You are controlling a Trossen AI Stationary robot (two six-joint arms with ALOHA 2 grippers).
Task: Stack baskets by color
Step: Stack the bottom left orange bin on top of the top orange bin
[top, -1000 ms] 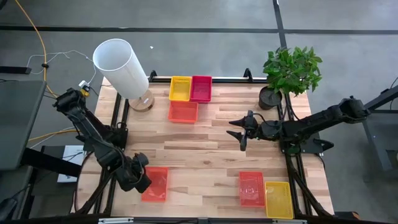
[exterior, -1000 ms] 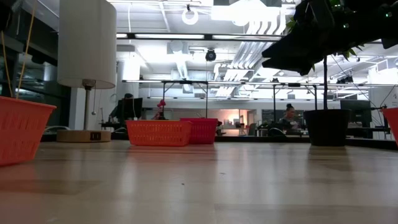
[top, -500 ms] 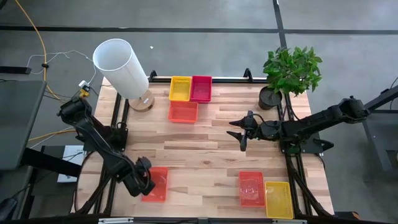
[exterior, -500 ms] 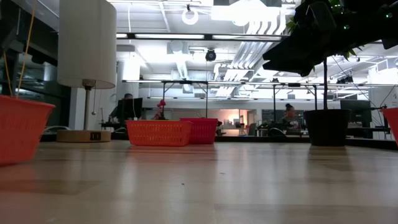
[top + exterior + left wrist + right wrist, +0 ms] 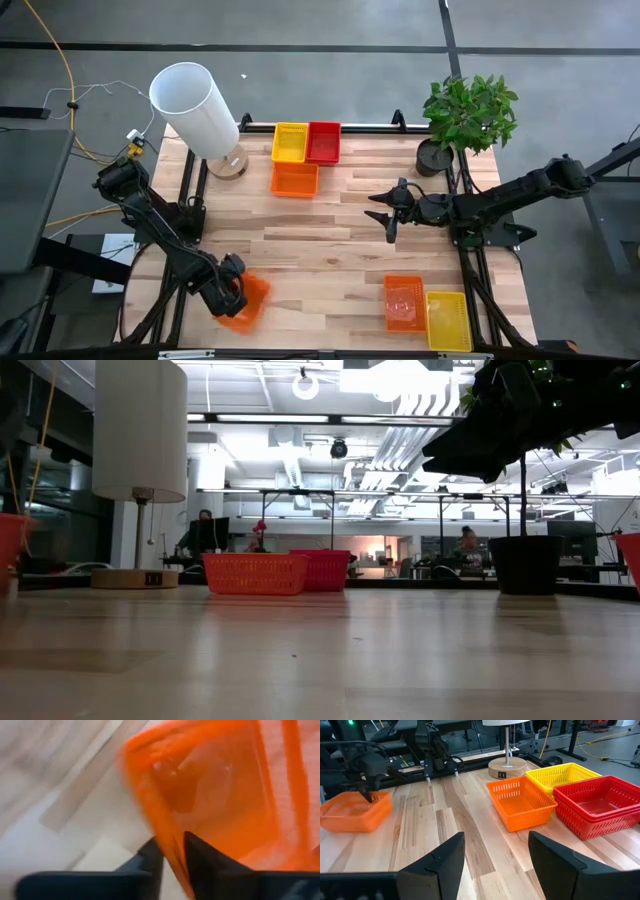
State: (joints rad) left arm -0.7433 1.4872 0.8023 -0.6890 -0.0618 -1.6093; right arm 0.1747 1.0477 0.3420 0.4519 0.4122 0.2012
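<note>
An orange basket [image 5: 247,302] sits at the table's near left, skewed to the table's edges. My left gripper [image 5: 228,292] is shut on it and points down. My right gripper [image 5: 388,217] hovers open over the table's right half, holding nothing. At the far edge a yellow basket [image 5: 290,142] and a red basket [image 5: 323,142] stand side by side, with an orange basket [image 5: 294,178] in front of them. Another orange basket [image 5: 404,302] and a yellow basket [image 5: 448,320] rest on their bottoms at the near right. My left gripper pinches the orange basket's side wall [image 5: 161,831] at its rim, on the side toward the table's left edge. One finger [image 5: 200,862] is inside the basket and one finger [image 5: 150,857] outside. The fingers come from above. Whether the basket's bottom is off the table, I cannot tell.
A white lamp [image 5: 192,105] on a round wooden base stands at the far left corner. A potted plant [image 5: 466,115] stands at the far right corner. The middle of the wooden tabletop [image 5: 320,240] is bare.
My left gripper has come down onto the near-left orange basket's left wall and shut on it. The basket has turned about from square to skewed and shifted toward the table's left edge.
</note>
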